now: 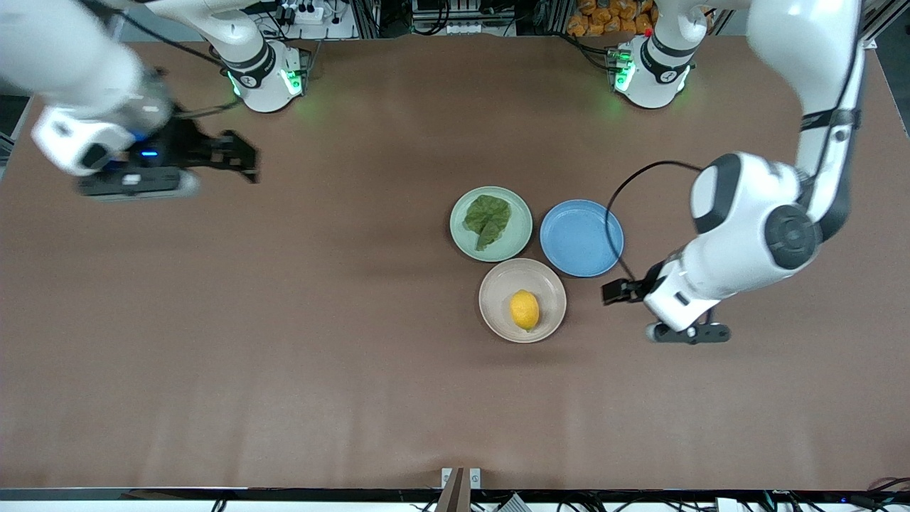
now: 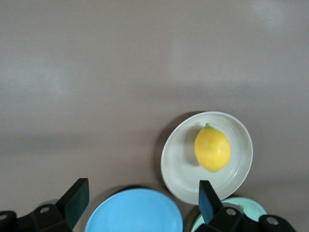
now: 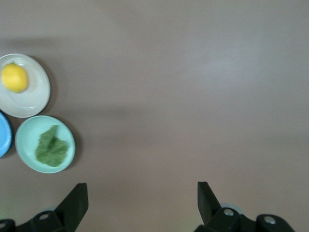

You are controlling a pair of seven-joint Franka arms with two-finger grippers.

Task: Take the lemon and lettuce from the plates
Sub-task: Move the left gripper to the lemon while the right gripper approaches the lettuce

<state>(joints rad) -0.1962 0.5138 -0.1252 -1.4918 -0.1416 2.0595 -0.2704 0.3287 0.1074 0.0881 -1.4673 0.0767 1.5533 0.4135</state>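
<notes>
The lemon (image 1: 525, 310) lies on the beige-cream plate (image 1: 498, 284), the plate nearest the front camera. The lettuce (image 1: 488, 219) lies flat on the mint green plate (image 1: 515, 242), just farther from the camera. My left gripper (image 1: 617, 291) is open and empty, well above the table beside the beige plate, toward the left arm's end. Its wrist view shows the lemon (image 2: 212, 148) on its plate (image 2: 178, 164) ahead of the gripper (image 2: 143, 187). My right gripper (image 1: 242, 155) is open and empty over bare table near the right arm's end. Its wrist view (image 3: 142, 188) shows the lemon (image 3: 14, 78) and lettuce (image 3: 51, 148) far off.
An empty bright blue plate (image 1: 581, 237) sits beside the mint plate, toward the left arm's end, and shows between the left fingers (image 2: 135, 212). The three plates touch or nearly touch. The brown table (image 1: 284, 341) spreads around them.
</notes>
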